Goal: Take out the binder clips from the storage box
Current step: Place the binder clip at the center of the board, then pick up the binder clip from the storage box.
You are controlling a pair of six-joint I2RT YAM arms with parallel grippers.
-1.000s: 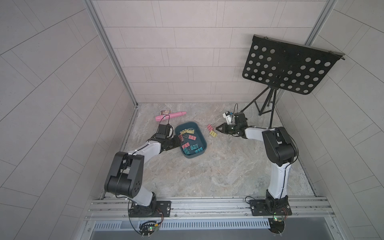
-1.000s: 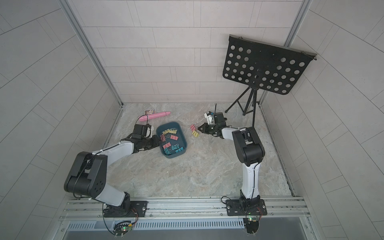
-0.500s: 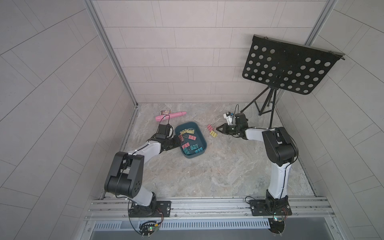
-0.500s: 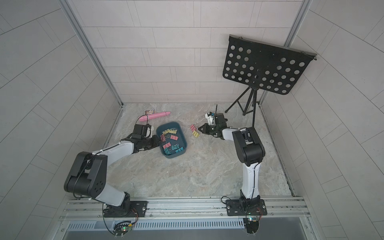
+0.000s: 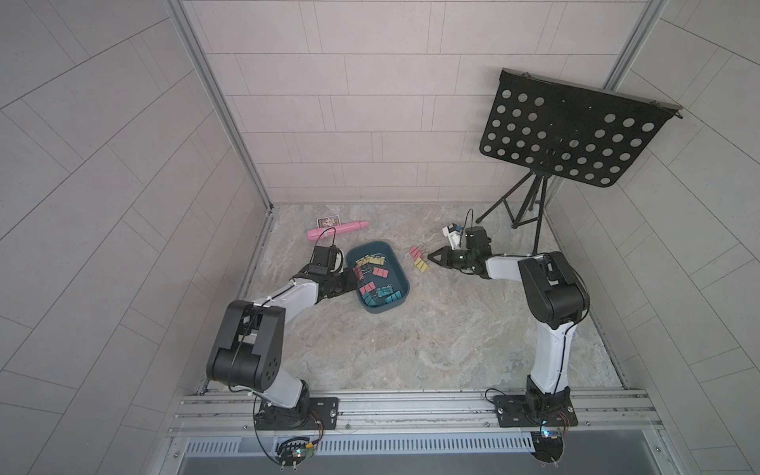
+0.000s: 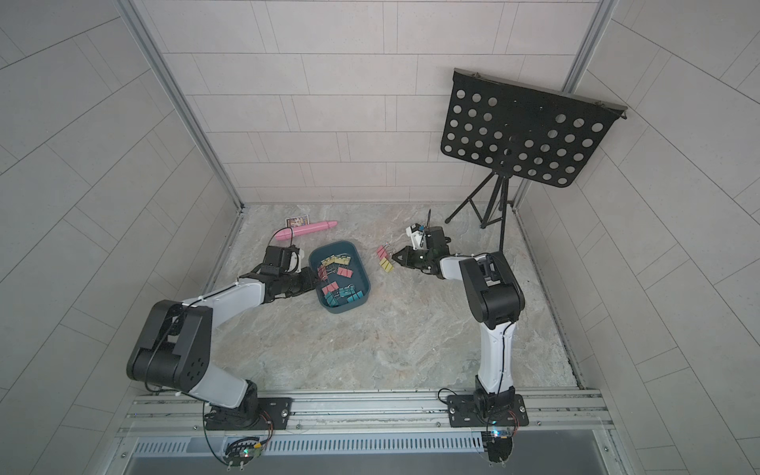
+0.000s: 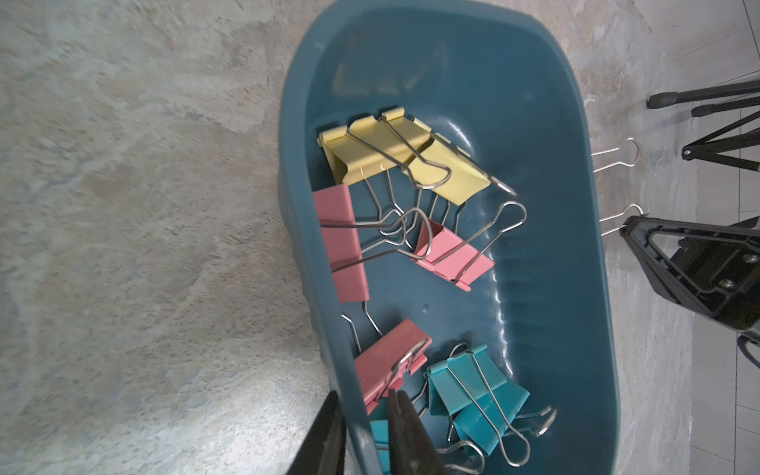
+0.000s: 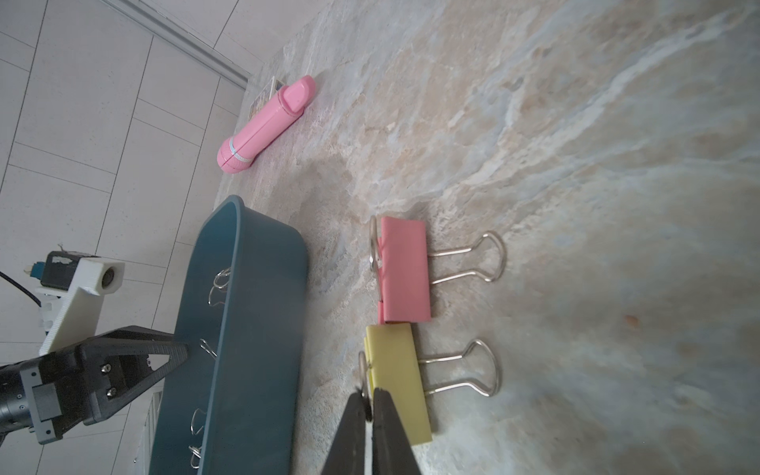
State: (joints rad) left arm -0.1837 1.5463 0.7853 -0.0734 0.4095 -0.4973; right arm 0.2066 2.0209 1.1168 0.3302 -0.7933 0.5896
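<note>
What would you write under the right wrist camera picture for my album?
Right gripper pinching a yellow binder clip beside a pink binder clip, outside the storage box.

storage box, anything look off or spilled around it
Nothing spilled. The only oddity is the left hand pinching the storage box by its rim, one finger inside, one outside. A pink clip and a yellow clip lie side by side on the table beside it.
</note>
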